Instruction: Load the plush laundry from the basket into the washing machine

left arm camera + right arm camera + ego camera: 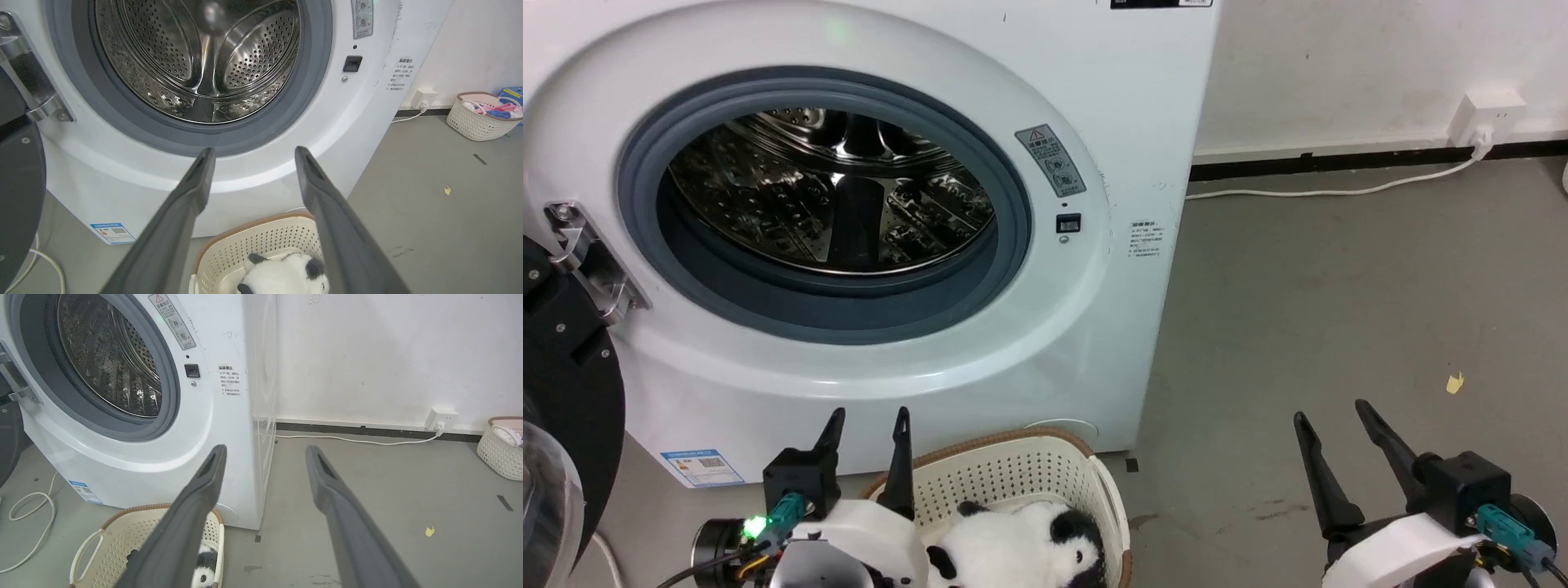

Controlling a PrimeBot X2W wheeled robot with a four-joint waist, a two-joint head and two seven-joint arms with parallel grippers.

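Note:
The white washing machine (1094, 343) stands with its door swung open at the left and its steel drum (833, 192) bare. On the floor before it sits the cream basket (1013, 474), and the black-and-white plush panda (1021, 551) lies inside. My left gripper (867, 420) hovers open above the basket's left rim, fingers pointing at the washer. My right gripper (1332, 414) is open over bare floor to the right. The left wrist view has the panda (282, 277) in the basket (261, 241) below the left gripper (253, 153). Panda (204, 565) and right gripper (265, 451) appear in the right wrist view.
The open door (564, 392) sits at the far left with its hinge (588, 253). A white cable (1339, 189) runs along the wall to a socket (1486, 114). A second basket (482, 116) of clothes stands by the right wall. Grey floor (1339, 310) lies right of the washer.

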